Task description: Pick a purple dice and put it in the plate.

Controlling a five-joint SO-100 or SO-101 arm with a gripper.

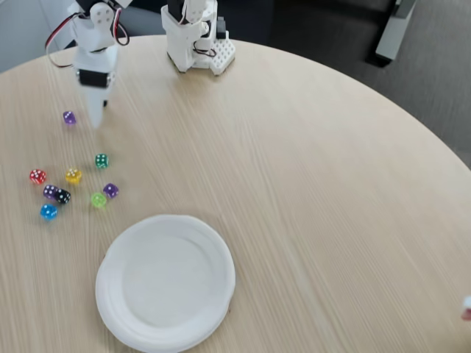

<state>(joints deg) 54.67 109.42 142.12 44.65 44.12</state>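
Purple dice sits on the surface just beside my gripper, untouched; gripper blurred, can't tell if it's parted. Plate waits empty, well below, for the drop.

A: What is the arm built from?
B: Glossy white plastic shells on the arm, with black servo blocks set between them.
A: Any wiring?
B: Red and black cables loop beside the upper section.
A: And the base?
B: A blocky white plastic base with a perforated white side piece.
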